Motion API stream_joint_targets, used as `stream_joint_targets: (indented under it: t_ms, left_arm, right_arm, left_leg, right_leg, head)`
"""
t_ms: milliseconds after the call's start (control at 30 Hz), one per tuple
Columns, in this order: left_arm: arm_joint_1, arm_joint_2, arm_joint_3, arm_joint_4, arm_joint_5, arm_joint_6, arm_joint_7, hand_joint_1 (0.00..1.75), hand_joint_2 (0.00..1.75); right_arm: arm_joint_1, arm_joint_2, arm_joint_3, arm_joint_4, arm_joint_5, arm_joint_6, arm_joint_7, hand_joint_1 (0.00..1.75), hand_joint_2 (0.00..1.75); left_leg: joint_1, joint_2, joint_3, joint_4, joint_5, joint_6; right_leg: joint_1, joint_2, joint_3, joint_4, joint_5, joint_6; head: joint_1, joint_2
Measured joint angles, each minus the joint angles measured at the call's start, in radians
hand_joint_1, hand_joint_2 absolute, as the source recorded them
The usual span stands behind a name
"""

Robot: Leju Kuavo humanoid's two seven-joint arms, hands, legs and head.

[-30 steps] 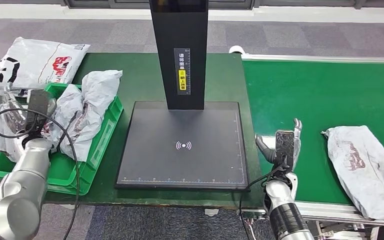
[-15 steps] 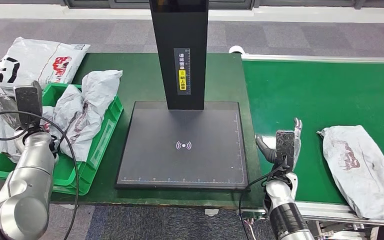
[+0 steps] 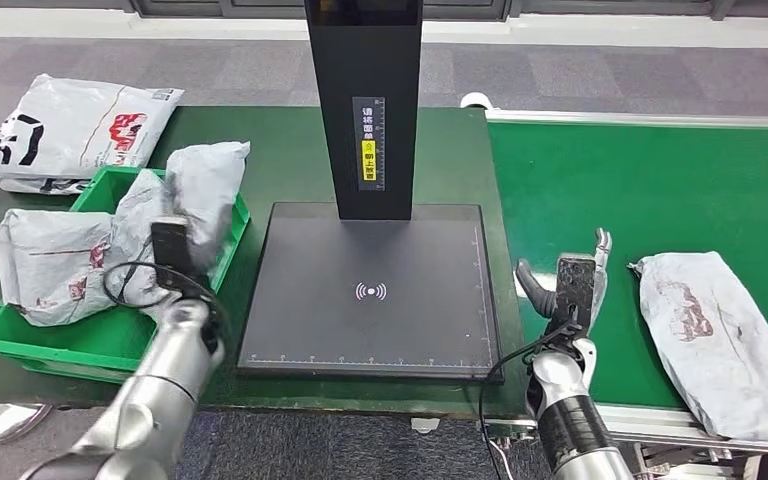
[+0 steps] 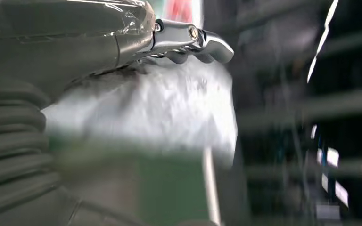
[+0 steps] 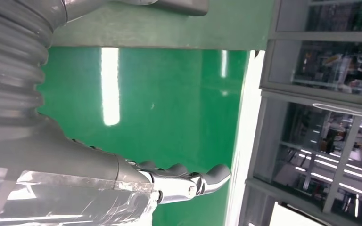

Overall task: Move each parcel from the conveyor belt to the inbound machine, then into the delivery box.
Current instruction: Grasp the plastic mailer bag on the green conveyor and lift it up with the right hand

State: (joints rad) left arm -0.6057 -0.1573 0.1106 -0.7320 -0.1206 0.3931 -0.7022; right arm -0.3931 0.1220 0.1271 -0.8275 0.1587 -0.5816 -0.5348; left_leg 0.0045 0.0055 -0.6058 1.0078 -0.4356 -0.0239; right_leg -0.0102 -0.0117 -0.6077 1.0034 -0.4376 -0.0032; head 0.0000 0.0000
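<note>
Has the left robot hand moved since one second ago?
Yes. The left robot hand has moved away from the far-left end of the green bin, toward the black scanner plate, and now sits over the bin's right edge.
</note>
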Motion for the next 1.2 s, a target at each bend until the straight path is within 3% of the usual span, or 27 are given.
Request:
stream_joint_targets:
  t_ms: [100,200,667,867,1067,1200]
  left_arm:
    - [0.053,-0.043,-0.128,-0.018,0.034,0.018,-0.001,0.00,1.75]
    - [0.071,-0.058,-0.198,-0.027,0.048,0.027,-0.001,0.00,1.75]
    - [0.081,-0.076,-0.324,-0.031,0.089,-0.118,-0.001,0.00,1.75]
    - [0.091,-0.074,-0.377,-0.056,0.059,-0.110,-0.001,0.00,1.75]
    - [0.105,-0.069,-0.442,-0.114,0.049,-0.083,-0.001,0.00,1.75]
    - [0.116,-0.060,-0.473,-0.163,0.038,-0.007,-0.001,0.00,1.75]
  right_arm:
    - [-0.003,0.001,0.000,0.010,-0.002,-0.006,0.000,0.00,1.75]
    - [-0.004,0.001,0.000,0.015,-0.003,-0.014,0.002,0.00,1.75]
    - [-0.040,-0.001,0.002,0.060,0.135,-0.110,0.068,0.00,1.75]
    - [-0.057,-0.008,0.002,0.093,0.255,-0.113,0.126,0.00,1.75]
    - [-0.068,-0.016,0.001,0.124,0.273,-0.112,0.134,0.00,1.75]
    - [-0.075,-0.020,0.001,0.142,0.283,-0.112,0.138,0.00,1.75]
  left_leg:
    - [-0.002,-0.001,-0.001,0.000,0.000,0.001]
    - [-0.002,-0.003,-0.001,0.000,0.000,0.001]
    - [-0.001,-0.006,-0.001,0.000,0.001,0.003]
    - [-0.001,-0.005,-0.001,0.000,0.001,0.004]
    - [-0.001,-0.004,-0.001,0.000,0.000,0.004]
    - [-0.001,-0.004,-0.001,0.000,0.000,0.004]
  right_leg:
    - [0.000,0.000,0.000,0.000,0.000,0.001]
    - [0.000,-0.003,0.000,0.000,-0.002,0.002]
    - [-0.001,-0.005,0.001,0.000,-0.002,0.004]
    - [-0.001,-0.005,0.001,0.000,-0.002,0.004]
    - [-0.001,-0.003,0.001,0.000,-0.002,0.004]
    - [0.000,-0.003,0.001,0.000,-0.002,0.004]
  head:
    - [0.000,0.000]
    - [0.000,0.000]
    - [0.000,0.000]
    - [0.000,0.000]
    - [0.000,0.000]
    - [0.000,0.000]
